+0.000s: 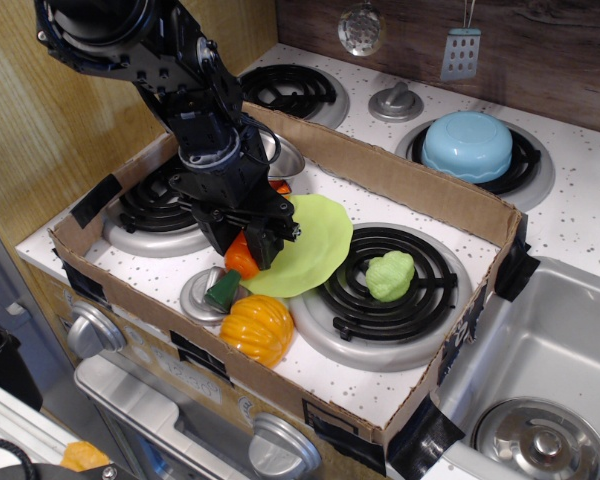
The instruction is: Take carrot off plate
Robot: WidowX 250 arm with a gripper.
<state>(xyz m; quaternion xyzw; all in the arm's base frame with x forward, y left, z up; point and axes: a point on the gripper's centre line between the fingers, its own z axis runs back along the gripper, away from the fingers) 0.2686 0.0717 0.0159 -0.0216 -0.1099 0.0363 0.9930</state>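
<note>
The orange carrot (240, 262) lies tilted at the left edge of the lime-green plate (315, 245). Its thick end rests against the plate's rim and its dark green stem end points down-left onto a silver stove knob (195, 297). My black gripper (243, 243) comes down from above. Its two fingers stand close on either side of the carrot's thick end and press against it. The plate sits tilted between two burners inside a cardboard box. The arm hides the plate's left rim.
An orange ribbed pumpkin (255, 328) sits just in front of the carrot. A green vegetable (391, 274) lies on the right burner. A steel pan (285, 160) is behind the arm. The cardboard walls (400, 185) ring the area. A light blue bowl (467, 145) is on the far burner, outside the box.
</note>
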